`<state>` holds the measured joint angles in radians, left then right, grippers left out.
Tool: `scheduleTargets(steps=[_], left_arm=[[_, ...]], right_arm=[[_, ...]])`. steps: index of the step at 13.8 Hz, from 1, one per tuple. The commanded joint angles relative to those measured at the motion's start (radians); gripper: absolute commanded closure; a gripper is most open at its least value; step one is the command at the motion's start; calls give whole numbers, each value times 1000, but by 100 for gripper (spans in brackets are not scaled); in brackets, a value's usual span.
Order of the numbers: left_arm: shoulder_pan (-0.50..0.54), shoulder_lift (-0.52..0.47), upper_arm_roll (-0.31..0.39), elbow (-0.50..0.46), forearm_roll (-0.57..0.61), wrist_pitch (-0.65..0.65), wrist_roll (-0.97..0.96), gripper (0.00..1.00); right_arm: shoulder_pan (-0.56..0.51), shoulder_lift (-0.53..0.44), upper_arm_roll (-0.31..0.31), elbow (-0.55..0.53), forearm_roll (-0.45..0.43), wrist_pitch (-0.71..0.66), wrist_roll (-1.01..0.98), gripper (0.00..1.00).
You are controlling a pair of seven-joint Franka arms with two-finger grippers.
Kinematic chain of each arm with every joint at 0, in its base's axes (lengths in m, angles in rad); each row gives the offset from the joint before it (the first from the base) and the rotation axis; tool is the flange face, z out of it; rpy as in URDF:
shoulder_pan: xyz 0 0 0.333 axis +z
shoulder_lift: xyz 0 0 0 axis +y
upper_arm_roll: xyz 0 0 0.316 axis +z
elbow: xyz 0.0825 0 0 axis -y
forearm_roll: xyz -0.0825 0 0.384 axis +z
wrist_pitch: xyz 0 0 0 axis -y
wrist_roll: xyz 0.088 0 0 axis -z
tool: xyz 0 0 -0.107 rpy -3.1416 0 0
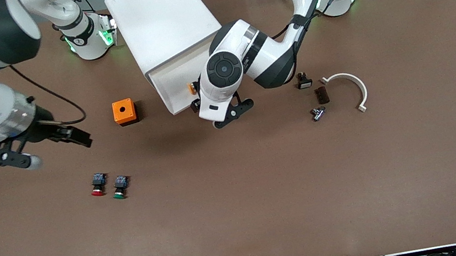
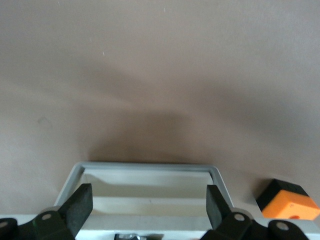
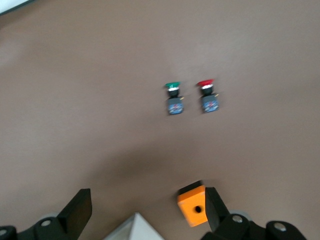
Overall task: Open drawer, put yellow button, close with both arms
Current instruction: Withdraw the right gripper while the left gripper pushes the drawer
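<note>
My left gripper (image 1: 226,116), fingers spread and empty, hangs mid-frame over the open drawer (image 1: 172,84) where the yellow button (image 1: 192,88) sits at its edge; the right gripper (image 1: 43,147), spread at frame left, is moving—I fear an uneven push jamming it.

The uppermost shallow white drawer (image 1: 172,86) of the white box-shaped cabinet is pulled open, and the small yellow-capped push button (image 1: 192,88) is seen inside it.
</note>
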<state>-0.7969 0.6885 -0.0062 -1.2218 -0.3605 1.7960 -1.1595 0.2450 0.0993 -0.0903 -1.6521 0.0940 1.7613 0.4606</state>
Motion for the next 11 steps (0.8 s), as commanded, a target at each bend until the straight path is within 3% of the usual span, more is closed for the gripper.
scheduleTargets(steps=[1,8,11], left_arm=[[-15,-4,0,-5,-61,0,-46,0],[-50,2,0,-33,-201,-4,-75,0],[-64,11,-3,-36,-262,-4,-78,0]], right_arm=[[-96,-33,17,-3,-5,-42,-146,0],[-251,-70,17,-6,-13,-66,-408,0],[-253,-95,18,-12,-82,-71,-419,0]])
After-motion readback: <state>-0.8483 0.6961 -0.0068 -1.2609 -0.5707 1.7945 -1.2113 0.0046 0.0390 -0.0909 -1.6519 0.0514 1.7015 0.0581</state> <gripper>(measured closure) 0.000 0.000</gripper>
